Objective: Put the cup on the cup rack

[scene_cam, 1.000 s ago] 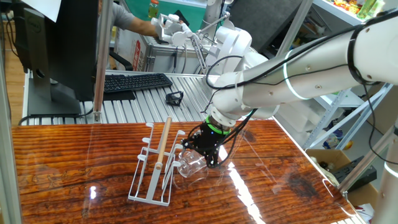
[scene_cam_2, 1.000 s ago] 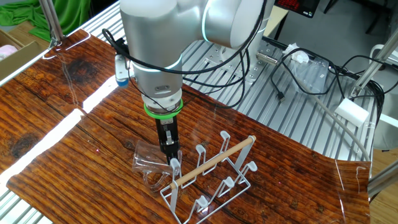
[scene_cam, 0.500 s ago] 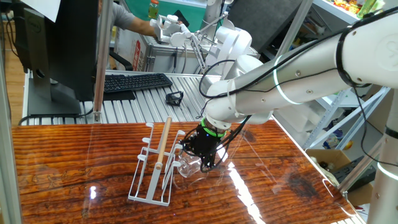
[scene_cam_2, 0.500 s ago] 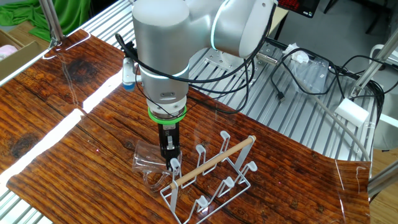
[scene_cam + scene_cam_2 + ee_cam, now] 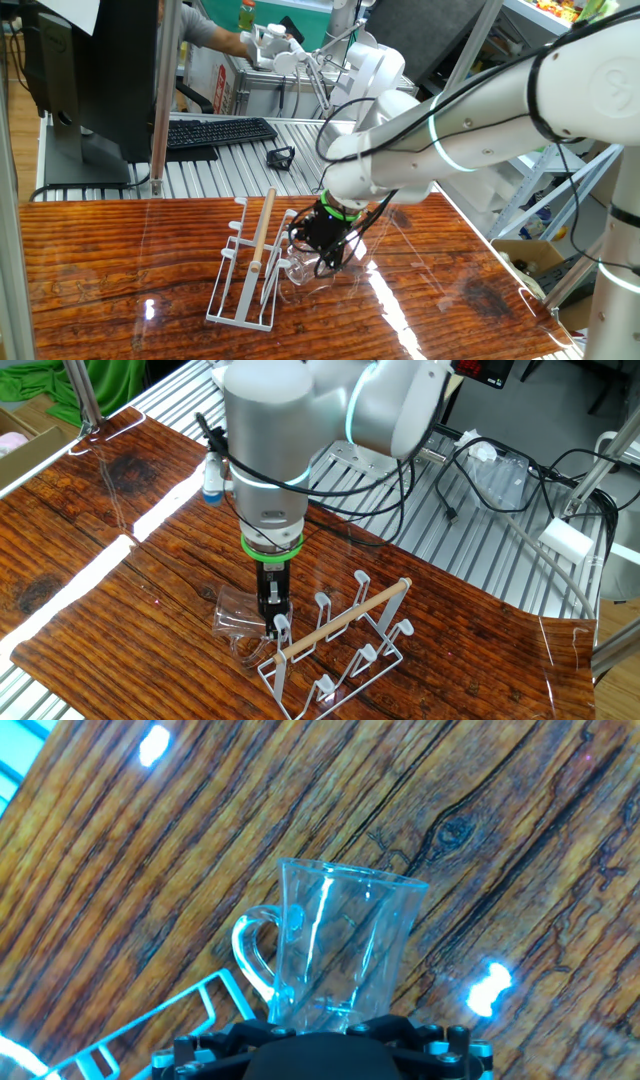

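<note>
The cup (image 5: 303, 267) is a clear glass with a small handle. It lies on its side on the wooden table, right beside the cup rack (image 5: 241, 285). The rack is white wire with a light wooden rod (image 5: 262, 230) and upturned pegs. My gripper (image 5: 323, 253) points down and is open at the cup's base end. In the other fixed view the thin fingers (image 5: 272, 598) meet the cup (image 5: 236, 624) next to the rack's end post (image 5: 281, 660). In the hand view the cup (image 5: 340, 935) points away from me with its handle to the left, and a rack wire (image 5: 150, 1025) shows at lower left.
A keyboard (image 5: 215, 130), a monitor (image 5: 95, 70) and a metal post (image 5: 160, 100) stand behind the table. A person (image 5: 215, 35) works at the far back. Cables and a white box (image 5: 565, 538) lie on the metal bench beyond the table.
The arm's wrist has shifted slightly towards the rack and turned a little. The cup stays at about the same spot beside the rack.
</note>
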Controlling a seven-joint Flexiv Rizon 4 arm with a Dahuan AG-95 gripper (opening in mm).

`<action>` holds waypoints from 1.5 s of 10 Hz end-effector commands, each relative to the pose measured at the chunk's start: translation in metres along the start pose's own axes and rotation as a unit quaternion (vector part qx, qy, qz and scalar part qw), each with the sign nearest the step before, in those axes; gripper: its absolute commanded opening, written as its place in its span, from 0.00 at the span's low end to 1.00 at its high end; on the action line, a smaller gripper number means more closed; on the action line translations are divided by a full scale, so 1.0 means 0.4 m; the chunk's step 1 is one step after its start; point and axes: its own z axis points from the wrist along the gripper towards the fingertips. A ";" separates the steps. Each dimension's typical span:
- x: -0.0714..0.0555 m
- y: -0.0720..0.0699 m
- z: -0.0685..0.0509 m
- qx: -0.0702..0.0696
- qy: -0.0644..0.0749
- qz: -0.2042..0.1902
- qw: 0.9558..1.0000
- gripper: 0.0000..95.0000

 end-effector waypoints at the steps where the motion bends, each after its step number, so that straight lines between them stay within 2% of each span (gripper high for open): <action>1: 0.001 0.002 0.004 -0.003 -0.002 0.004 1.000 1.00; 3: 0.002 0.006 0.016 -0.005 -0.014 0.010 1.000 1.00; 7: 0.003 0.009 0.024 -0.001 -0.026 0.014 1.000 1.00; 9: 0.003 0.012 0.034 0.006 -0.040 0.010 0.999 1.00; 12: 0.003 0.013 0.035 0.023 -0.046 0.006 0.999 1.00; 15: 0.003 0.013 0.036 0.034 -0.055 -0.001 0.998 1.00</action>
